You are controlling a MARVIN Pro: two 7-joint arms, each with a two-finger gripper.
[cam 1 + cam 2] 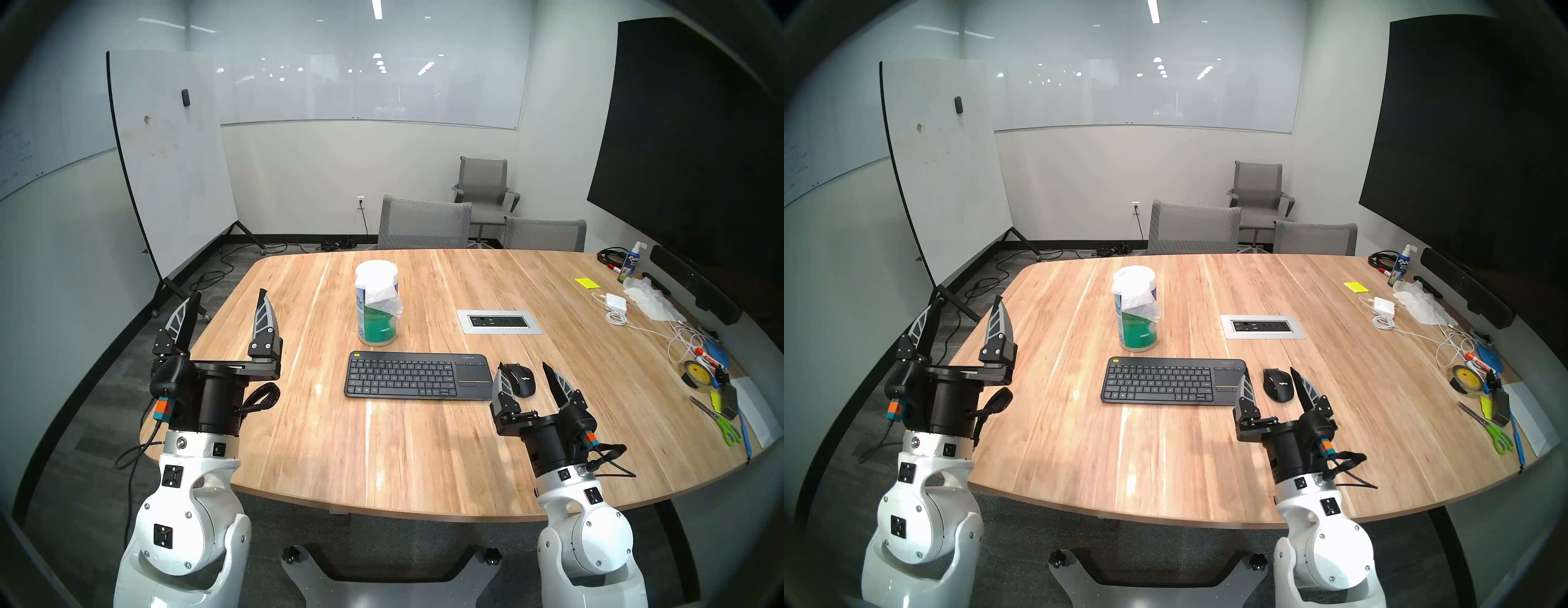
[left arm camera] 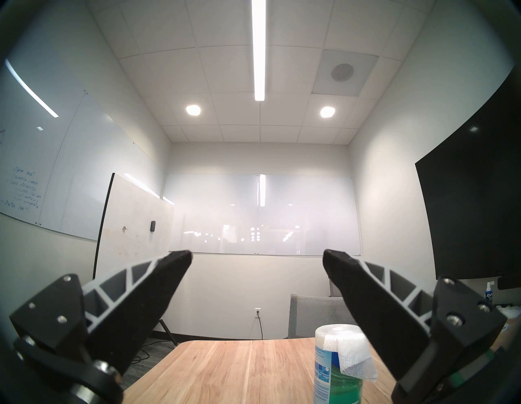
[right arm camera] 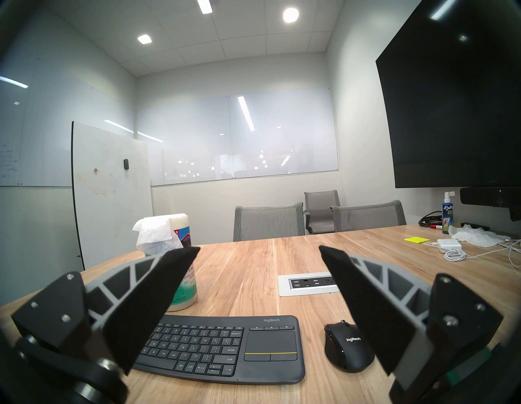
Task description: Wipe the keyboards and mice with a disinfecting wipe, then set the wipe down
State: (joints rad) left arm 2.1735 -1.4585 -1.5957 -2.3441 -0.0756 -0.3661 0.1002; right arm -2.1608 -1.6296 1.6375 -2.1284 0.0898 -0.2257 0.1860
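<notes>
Jaws of the left gripper (image 1: 229, 303) and right gripper (image 1: 526, 373) stand spread, holding nothing. Near the desk's (image 1: 382, 446) front edge lies the keyboard (image 1: 418, 375), the mouse (image 1: 522, 379) just beside its right end. Behind them, toward the middle, the wipe (image 1: 384, 299) hangs from its canister (image 1: 376, 303).

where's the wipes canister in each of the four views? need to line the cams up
Head stereo left: white-lidded blue-green wipes canister, upper centre, behind the flat dark-grey keyboard.
Head stereo right: canister, left of centre, behind the keyboard's left end.
Left wrist: canister, bottom edge, right of centre, base cut off.
Right wrist: canister, left of centre, partly behind a pincer finger.
Shared landmark: the thin white wipe hanging from its lid.
</notes>
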